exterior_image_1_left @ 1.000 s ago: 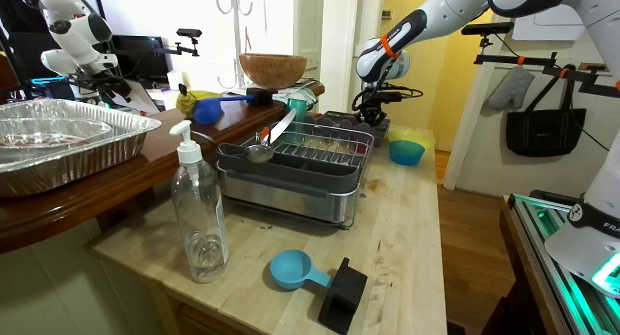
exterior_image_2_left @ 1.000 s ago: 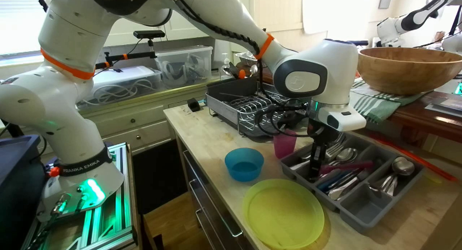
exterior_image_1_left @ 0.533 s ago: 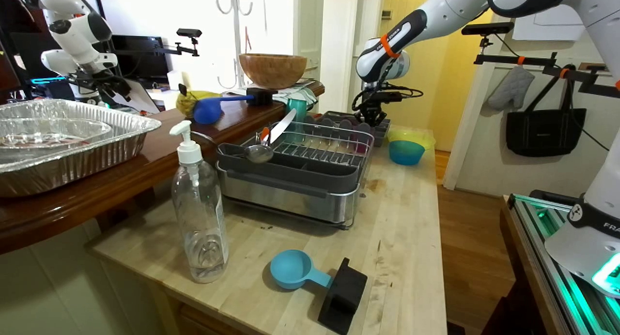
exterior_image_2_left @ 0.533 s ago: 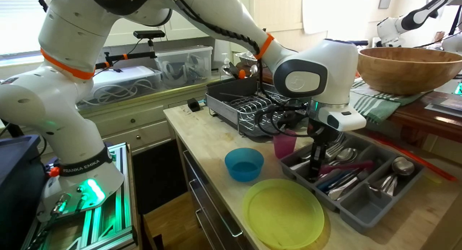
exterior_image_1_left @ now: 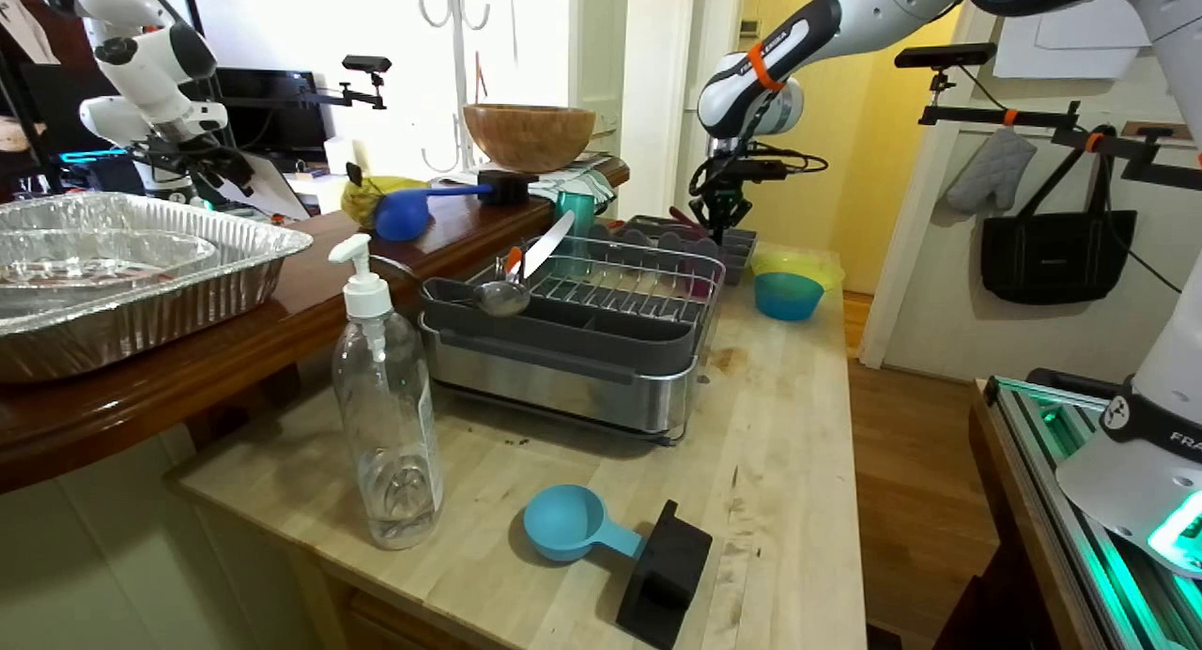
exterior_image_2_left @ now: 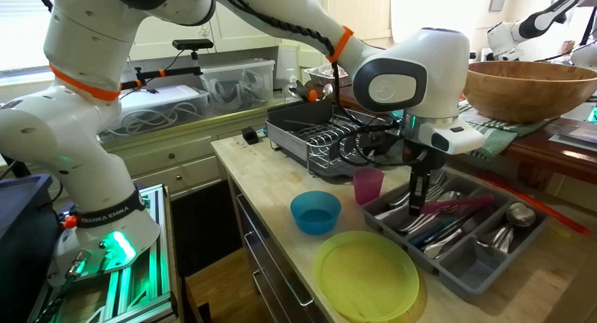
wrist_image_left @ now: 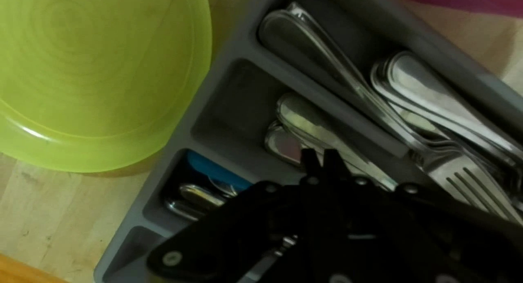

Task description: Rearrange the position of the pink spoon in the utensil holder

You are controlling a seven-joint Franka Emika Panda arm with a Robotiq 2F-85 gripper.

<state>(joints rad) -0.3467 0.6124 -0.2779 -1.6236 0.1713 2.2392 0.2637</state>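
The pink spoon (exterior_image_2_left: 466,203) is held slanting above the cutlery in the grey divided tray, the utensil holder (exterior_image_2_left: 466,292). Its raised end also shows in an exterior view (exterior_image_1_left: 688,220). My gripper (exterior_image_2_left: 414,212) points down over the tray, its fingers nearly together on the near end of the spoon. In the wrist view the fingertips (wrist_image_left: 320,154) sit over metal handles in a middle compartment; the spoon is hidden behind the gripper there. The tray's rim (wrist_image_left: 182,135) crosses that view. Forks, knives and metal spoons lie in its compartments.
A yellow plate (exterior_image_2_left: 366,276) and a blue bowl (exterior_image_2_left: 315,213) stand in front of the tray. A pink cup (exterior_image_2_left: 367,185) stands close to the tray's corner. The dish rack (exterior_image_2_left: 298,141) is behind. A wooden bowl (exterior_image_2_left: 527,89) stands on the higher counter.
My gripper has risen a little and moved slightly right in an exterior view. The pink spoon has risen with it, uncovering metal handles below. From one to half a second ago, nothing visibly moved.
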